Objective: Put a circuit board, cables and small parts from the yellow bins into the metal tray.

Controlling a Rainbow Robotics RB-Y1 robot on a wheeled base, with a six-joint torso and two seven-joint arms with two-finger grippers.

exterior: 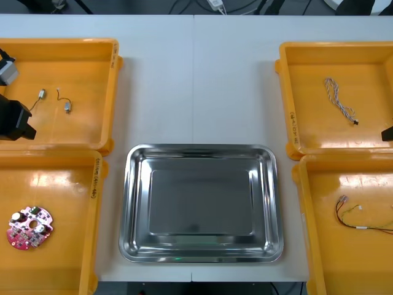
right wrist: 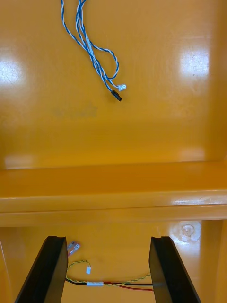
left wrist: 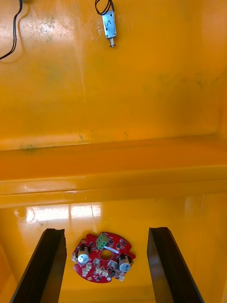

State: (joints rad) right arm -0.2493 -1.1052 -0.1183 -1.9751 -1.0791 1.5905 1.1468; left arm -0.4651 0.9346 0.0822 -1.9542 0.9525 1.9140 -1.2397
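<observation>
left hand [left wrist: 107, 232] hovering wide open over the left yellow bins | right hand [right wrist: 109, 239] hovering wide open over the right ones | round red circuit board [exterior: 29, 228] lying in near left bin [exterior: 94, 209] | small metal parts [exterior: 66, 106] lying in far left bin [exterior: 114, 67] | twisted blue and white cable [exterior: 341, 101] lying in far right bin [exterior: 284, 92] | red and yellow cable [exterior: 359, 220] lying in near right bin [exterior: 302, 221] | shiny rectangular metal tray [exterior: 136, 209] sitting mid-desk [exterior: 193, 80]

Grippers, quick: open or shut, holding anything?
Left gripper: open, holding nothing, above the circuit board.
Right gripper: open, holding nothing, above the red and yellow cable.
</observation>
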